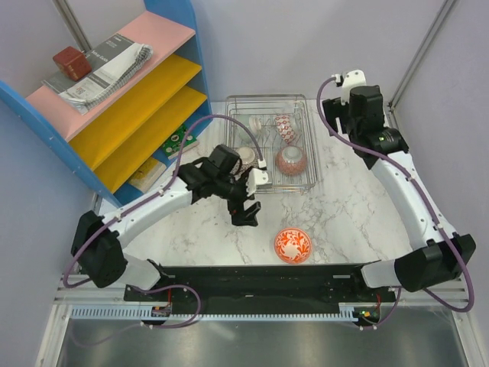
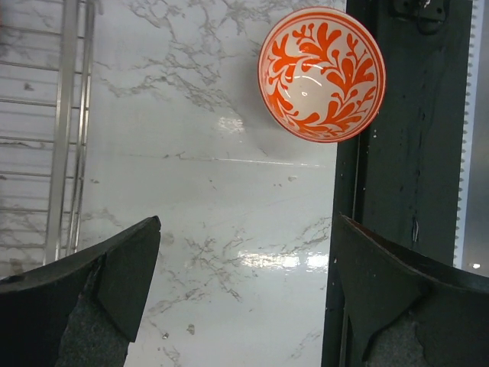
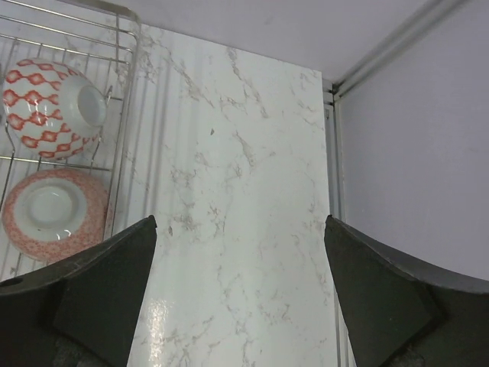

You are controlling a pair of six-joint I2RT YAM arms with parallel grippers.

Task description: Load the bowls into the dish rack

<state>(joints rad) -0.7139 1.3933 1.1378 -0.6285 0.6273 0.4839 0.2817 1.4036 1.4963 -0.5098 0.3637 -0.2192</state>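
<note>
Right now one bowl sits out on the marble counter (image 1: 348, 218): the orange floral bowl (image 1: 293, 245), upright near the front edge and well apart from the wire dish rack (image 1: 275, 182) at the back. The left arm (image 1: 191, 191) reaches across in front of the rack, its jaws spread wide and holding nothing, hanging over bare counter between the rack and that bowl. From its wrist camera the floral bowl's rim comes right up to the dark base strip (image 2: 405, 153). The right arm (image 1: 405, 183) is out by the rack's right side, jaws likewise released and empty. Inside the rack a red diamond-patterned bowl (image 3: 50, 103) leans on its side, a pink-red bowl (image 3: 53, 214) lies upside down on its nearer side, and a pale bowl (image 1: 247, 157) shows partly behind the left arm
</note>
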